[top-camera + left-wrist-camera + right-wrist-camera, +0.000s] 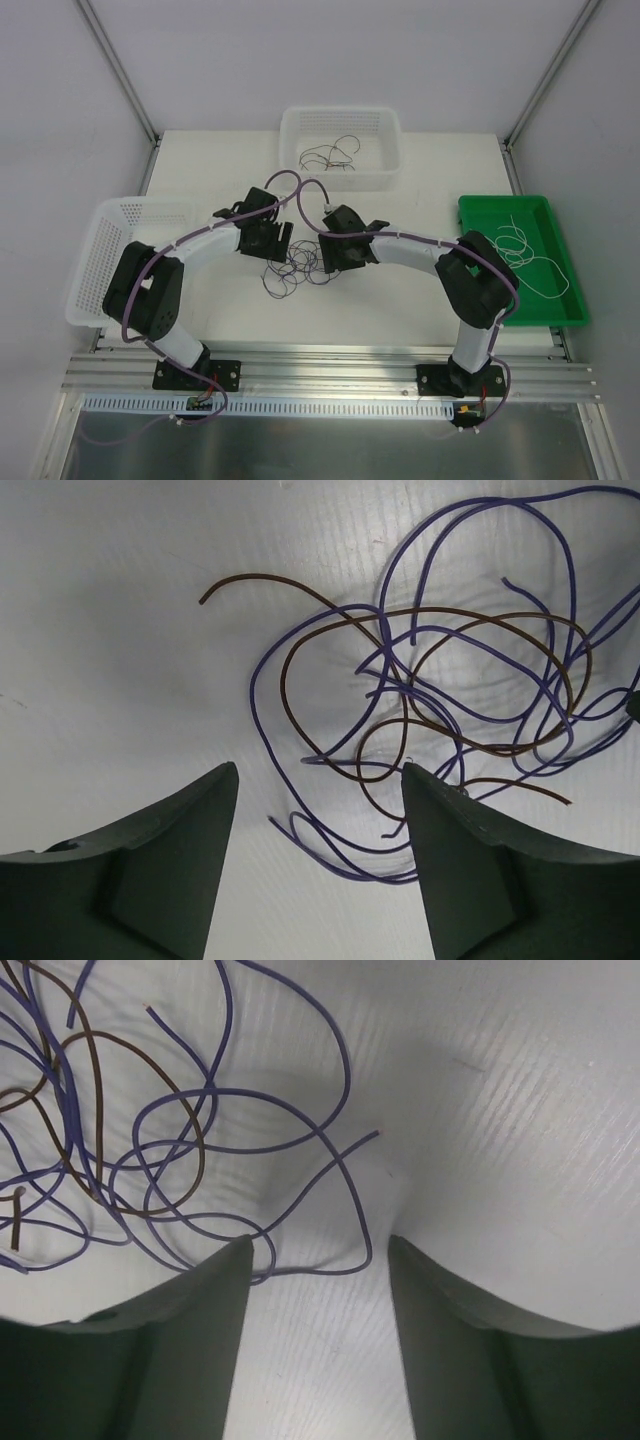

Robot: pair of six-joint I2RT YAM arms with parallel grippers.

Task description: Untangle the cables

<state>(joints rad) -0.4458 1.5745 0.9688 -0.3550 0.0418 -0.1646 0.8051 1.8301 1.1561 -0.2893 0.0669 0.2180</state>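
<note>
**Both pincers parted over the tangle, nothing held**

The left pincer (320,775) stands with its jaws well apart and grips nothing. A low purple loop (345,865) runs across the gap near its right finger, lying loose on the surface (400,300). The right pincer (320,1245) is likewise parted and empty. One purple strand (340,1185) curves down between its fingertips, touching neither side that I can see.

The cables (295,265) lie in a small knot of purple and brown curls on the surface between the two pincers, toward the near middle of it.

They look very thin, light and limp. I judge they will slip out of a loose pinch, and a pull on one will drag its neighbours along. The best hold seems to be an outlying single strand or a free end, such as the brown end (203,600) that strays left of the bunch, rather than the crossed middle.

Further out, a white basket (340,110) at the back holds more thin wires, and a green tray (505,200) on the right holds a white one.
</note>
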